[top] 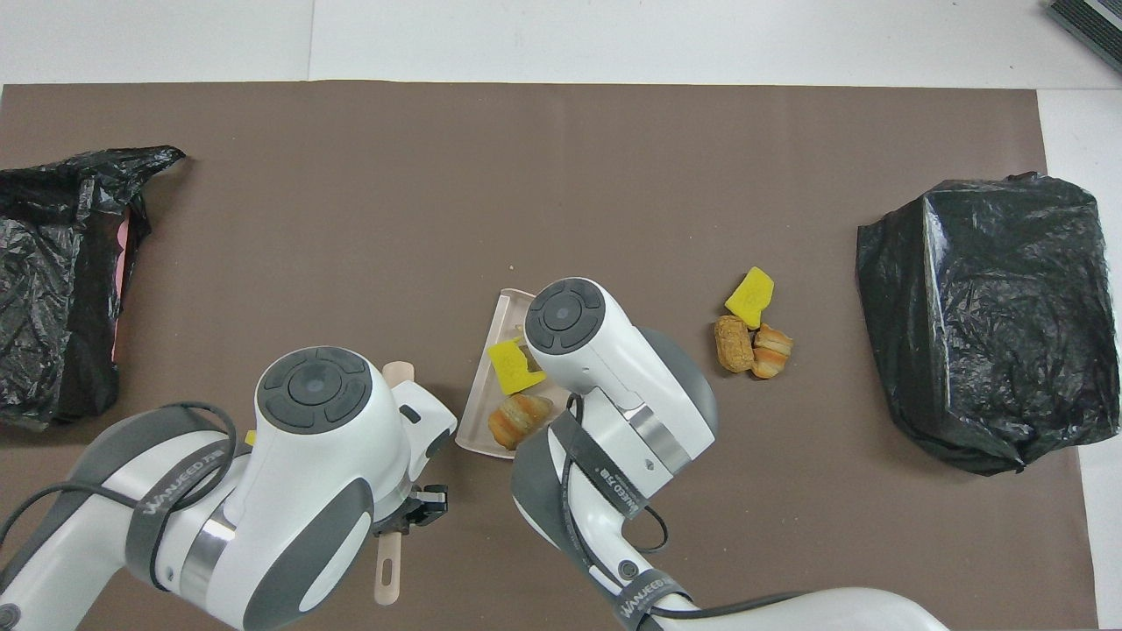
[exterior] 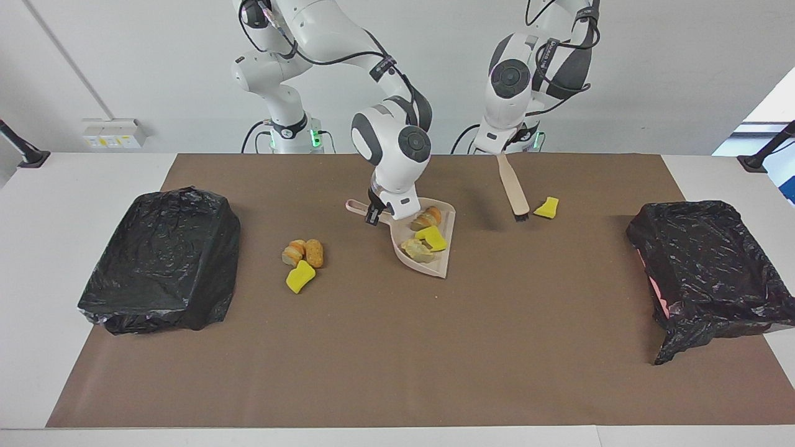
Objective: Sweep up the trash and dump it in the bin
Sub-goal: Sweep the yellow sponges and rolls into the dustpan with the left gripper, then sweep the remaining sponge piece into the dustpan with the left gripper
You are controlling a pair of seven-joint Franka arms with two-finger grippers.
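A: Facing cam, what have you got?

B: I see my right tool clamped on the handle of the pink dustpan, mid-worktop on the brown mat. Pan's flat on the mat w/ three bits of trash in it: a bread piece, a yellow chunk, a paler piece. Left tool is up near its base, gripping the top of the brush; bristles up well above the mat, just beside a loose yellow chunk. A small trash pile, two bread bits plus one yellow, sits beside the pan toward the right arm's end. Black-bagged bin at that end, second bagged bin at the left arm's end.

A: And overhead?

B: Right arm covers most of the dustpan; I can still make out a yellow chunk and a bread piece in it. Right tool itself is hidden under the wrist. Left tool shows by the brush handle, closed on it. Loose pile lies btwn pan and the bin at the right arm's end. Other bin is at the frame edge, some pink showing through the bag.
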